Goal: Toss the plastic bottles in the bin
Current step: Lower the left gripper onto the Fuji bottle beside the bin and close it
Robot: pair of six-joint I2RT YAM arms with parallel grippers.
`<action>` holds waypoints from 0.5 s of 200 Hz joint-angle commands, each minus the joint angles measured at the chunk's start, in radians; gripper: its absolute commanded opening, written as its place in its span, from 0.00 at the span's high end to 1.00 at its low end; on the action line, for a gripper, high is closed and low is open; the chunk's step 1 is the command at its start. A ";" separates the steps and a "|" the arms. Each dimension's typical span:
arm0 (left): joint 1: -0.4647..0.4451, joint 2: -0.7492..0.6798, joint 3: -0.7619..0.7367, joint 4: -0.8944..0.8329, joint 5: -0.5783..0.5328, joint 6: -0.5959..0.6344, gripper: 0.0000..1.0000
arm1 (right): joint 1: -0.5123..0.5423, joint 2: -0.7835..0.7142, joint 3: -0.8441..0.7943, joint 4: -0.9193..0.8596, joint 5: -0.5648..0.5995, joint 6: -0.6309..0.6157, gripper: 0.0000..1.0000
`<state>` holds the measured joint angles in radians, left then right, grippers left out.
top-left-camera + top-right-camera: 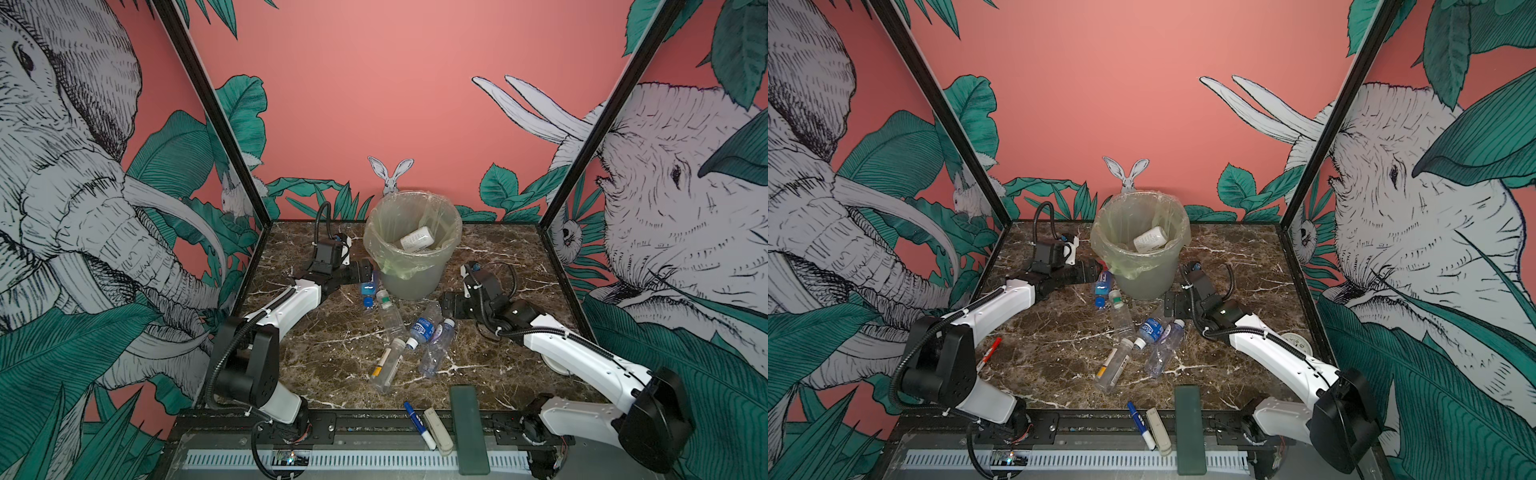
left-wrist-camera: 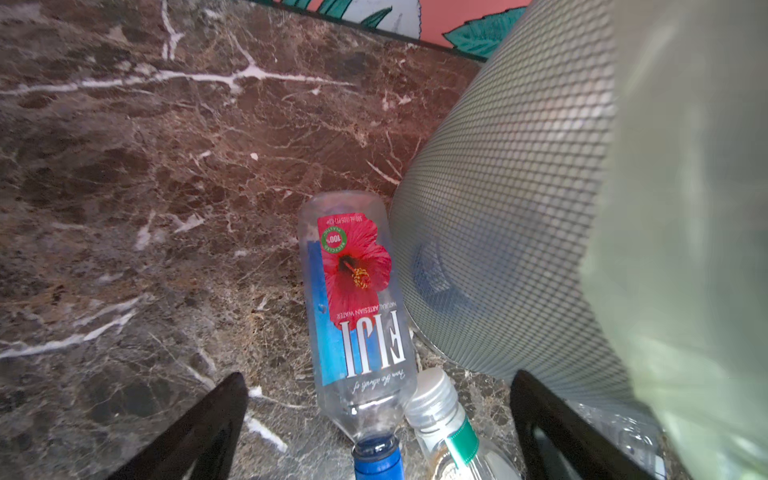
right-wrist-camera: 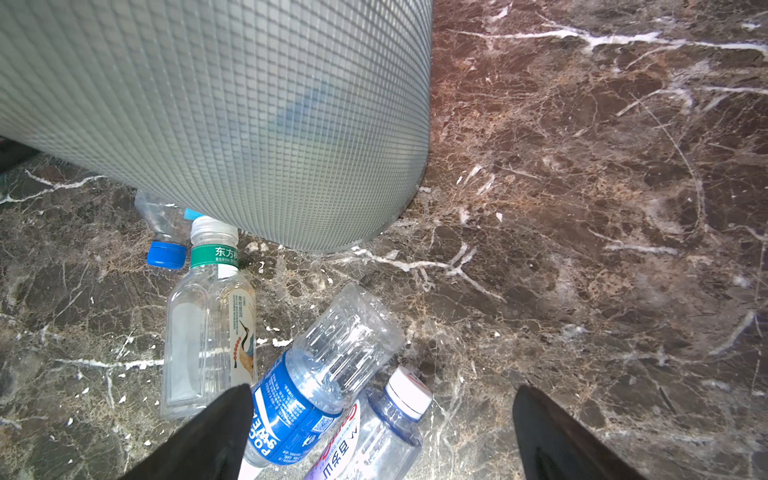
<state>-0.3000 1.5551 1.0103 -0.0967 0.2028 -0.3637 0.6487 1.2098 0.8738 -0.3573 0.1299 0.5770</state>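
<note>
Bin (image 2: 498, 208) crowds Fiji bottle (image 2: 357, 307), perhaps touching.

Several plastic bottles (image 1: 1122, 319) lie on the table (image 1: 1050, 353) before the bin (image 1: 1144, 278).

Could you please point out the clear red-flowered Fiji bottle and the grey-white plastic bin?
Clear red-flowered Fiji bottle (image 2: 357, 291): left wrist view, on its label.
Round grey-white plastic bin (image 1: 419, 284): a top view, on its front wall.
</note>
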 commanded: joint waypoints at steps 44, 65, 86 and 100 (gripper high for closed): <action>0.004 0.088 0.043 0.028 0.009 -0.021 0.00 | 0.008 -0.038 -0.018 -0.022 0.036 0.012 0.01; 0.004 0.118 0.058 0.019 0.008 -0.011 0.00 | 0.008 -0.041 -0.016 -0.025 0.036 0.011 0.01; 0.003 0.145 0.069 0.017 0.007 -0.009 0.01 | 0.007 -0.045 -0.019 -0.026 0.038 0.011 0.01; 0.003 0.164 0.076 0.020 0.010 -0.014 0.00 | 0.008 -0.046 -0.021 -0.026 0.037 0.012 0.01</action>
<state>-0.3000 1.6993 1.0584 -0.0902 0.2062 -0.3740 0.6487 1.1843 0.8680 -0.3817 0.1467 0.5770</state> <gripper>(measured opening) 0.995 0.994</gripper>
